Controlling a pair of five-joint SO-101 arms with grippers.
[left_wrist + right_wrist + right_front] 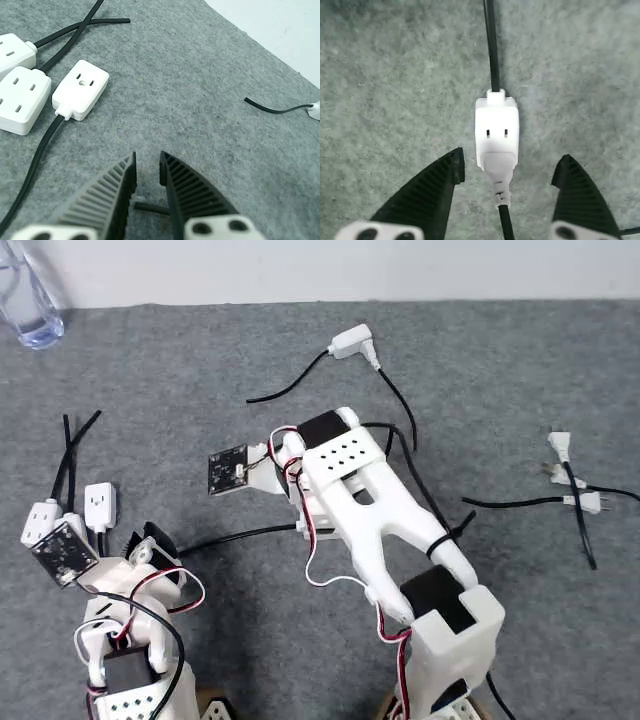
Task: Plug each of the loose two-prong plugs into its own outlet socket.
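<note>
Grey felt covers the surface (520, 370). At its left side lie three white sockets (80, 90) close together, each with a black cord, and nothing is plugged into them. My left fingers (125, 177) hover low just beside these sockets. The tips stand a little apart, with a narrow gap. A short piece of black cord (150, 207) crosses inside this gap, but I cannot tell if the fingers touch it.

In the middle of the surface, my right fingers (445, 172) are spread wide. Between them, touching neither finger, lies a white socket (496, 120) with a white plug (499, 167) already sitting in it. One black cord leaves the socket and one leaves the plug.

Toward the far edge lies another white socket (350, 340), with a black cord on each side of it.

At the right side, well apart from all the sockets, lie three loose plugs. Their black cords cross each other.
</note>
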